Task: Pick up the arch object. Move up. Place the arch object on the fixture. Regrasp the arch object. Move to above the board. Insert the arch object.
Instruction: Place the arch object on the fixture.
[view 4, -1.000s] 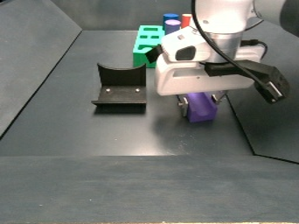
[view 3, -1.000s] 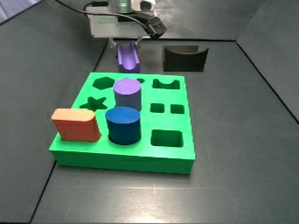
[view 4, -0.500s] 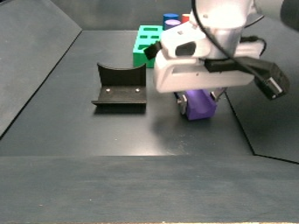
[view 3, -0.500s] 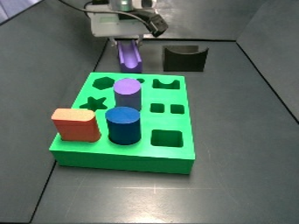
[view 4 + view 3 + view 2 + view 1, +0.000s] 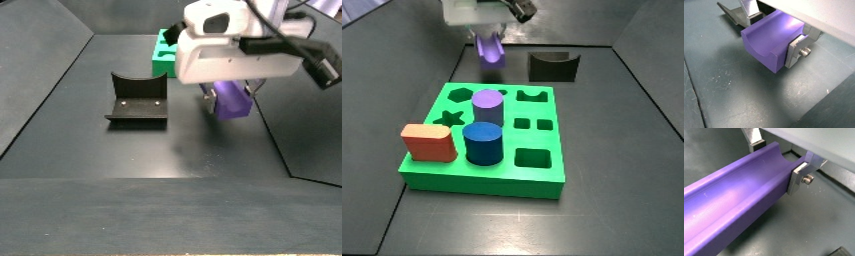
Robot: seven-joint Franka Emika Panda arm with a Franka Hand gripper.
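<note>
My gripper (image 5: pixel 774 31) pinches the arch object (image 5: pixel 737 198) across its width, one silver finger (image 5: pixel 800 174) flat against each side. The bar is smooth matte purple with a curved groove along one face, and it hangs clear of the floor, above and behind the board (image 5: pixel 486 160), beside the fixture (image 5: pixel 135 98). The board carries three pieces: purple cylinder (image 5: pixel 488 105), blue cylinder (image 5: pixel 484 143), orange block (image 5: pixel 426 142).

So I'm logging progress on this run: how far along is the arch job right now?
Pick-up looks done: the gripper is shut on the arch object, a finger pressed to its side. In hand: the move up, since in a side view it hangs clear of the floor. Left: placing it on the fixture, whose notch is bare, regrasping, then inserting into the board.
</note>
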